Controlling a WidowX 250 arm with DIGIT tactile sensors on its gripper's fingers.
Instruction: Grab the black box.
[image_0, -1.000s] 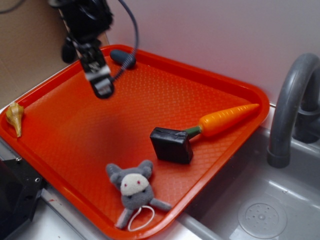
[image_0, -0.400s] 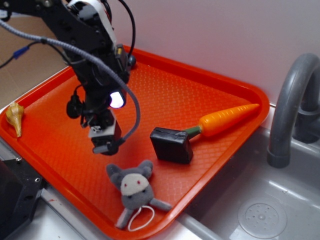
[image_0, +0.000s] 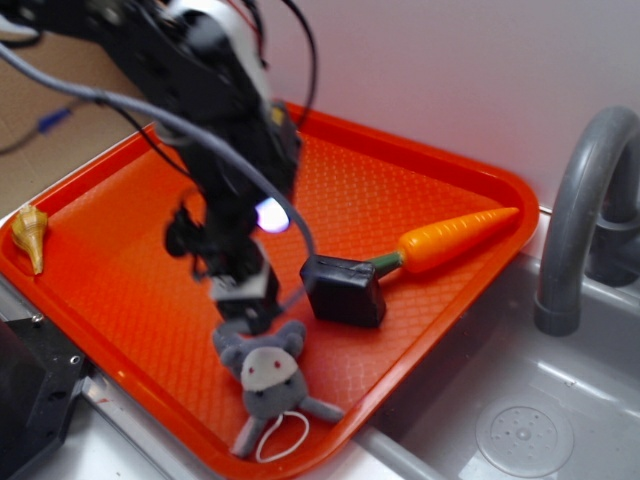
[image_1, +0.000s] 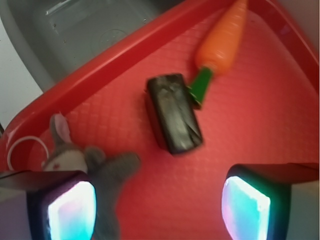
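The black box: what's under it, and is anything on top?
The black box lies flat on the red tray, top bare. The carrot's green stem meets its edge. The tray beneath it is covered. The open claw isn't touching it.

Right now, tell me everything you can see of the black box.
The black box is a small glossy squarish block with rounded edges; its top looks creased and wrapped in the wrist view. It lies flat on the orange tray, its far corner against the carrot's green stem end. The plush toy lies apart from it. The open gripper hovers short of it, not touching.
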